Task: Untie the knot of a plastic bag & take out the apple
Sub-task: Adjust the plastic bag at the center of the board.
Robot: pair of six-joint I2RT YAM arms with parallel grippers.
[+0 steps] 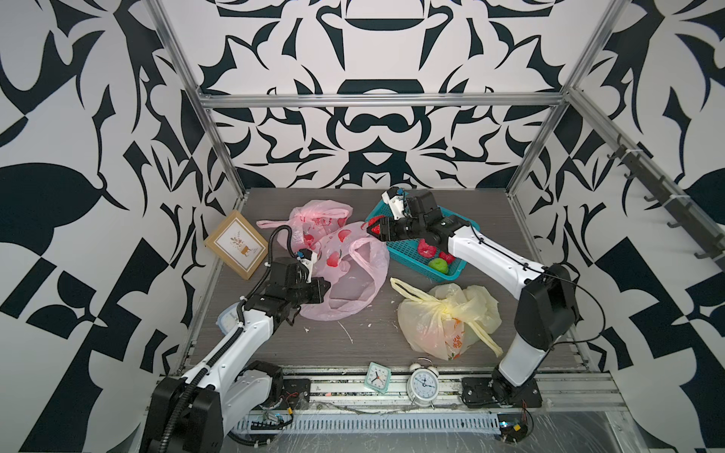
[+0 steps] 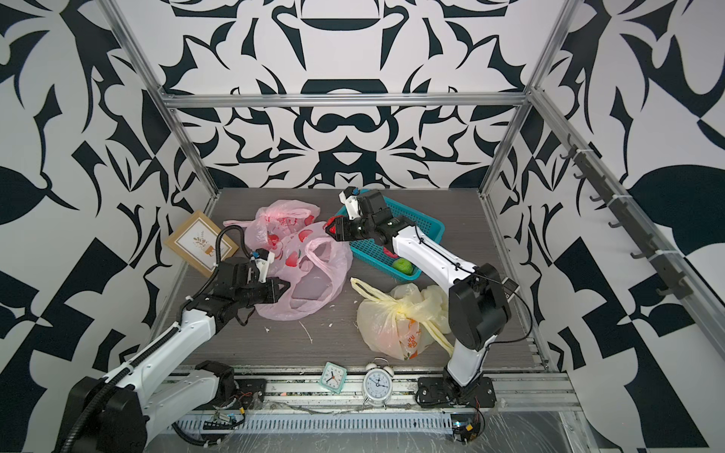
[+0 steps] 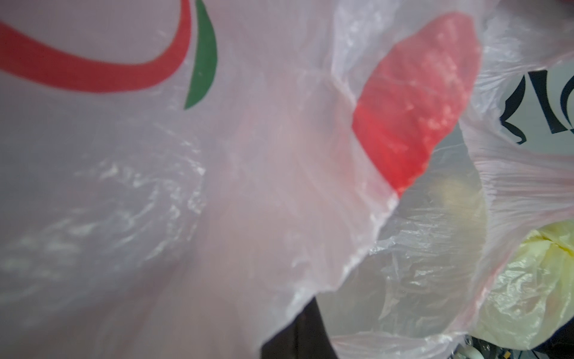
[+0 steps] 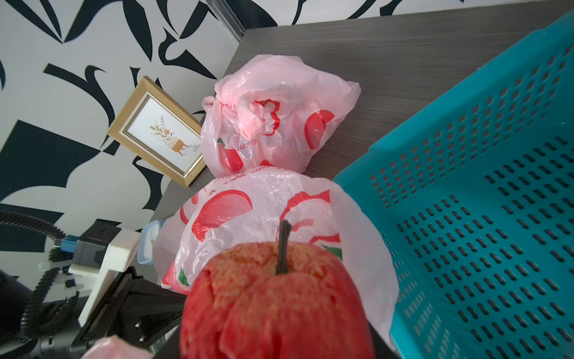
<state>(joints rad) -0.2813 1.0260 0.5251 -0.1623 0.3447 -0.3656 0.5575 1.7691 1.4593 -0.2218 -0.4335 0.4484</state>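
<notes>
A red apple (image 1: 376,225) (image 4: 276,304) with a dark stem is held between the fingers of my right gripper (image 1: 372,230) (image 2: 328,229), above the gap between the opened pink plastic bag (image 1: 353,274) (image 2: 314,278) (image 4: 267,211) and the basket. My left gripper (image 1: 323,291) (image 2: 285,289) is shut on the near-left edge of that bag. In the left wrist view pink film (image 3: 248,186) covers almost everything and only one dark finger (image 3: 298,337) shows. The bag's mouth lies slack and open, its handles loose.
A second pink bag (image 1: 317,215) (image 4: 273,118), knotted, lies behind. The teal basket (image 1: 408,254) (image 4: 481,217) at back right holds red pieces and a green fruit (image 1: 438,264). A knotted yellow bag (image 1: 443,317), a picture frame (image 1: 236,244) and two clocks (image 1: 423,382) are nearby.
</notes>
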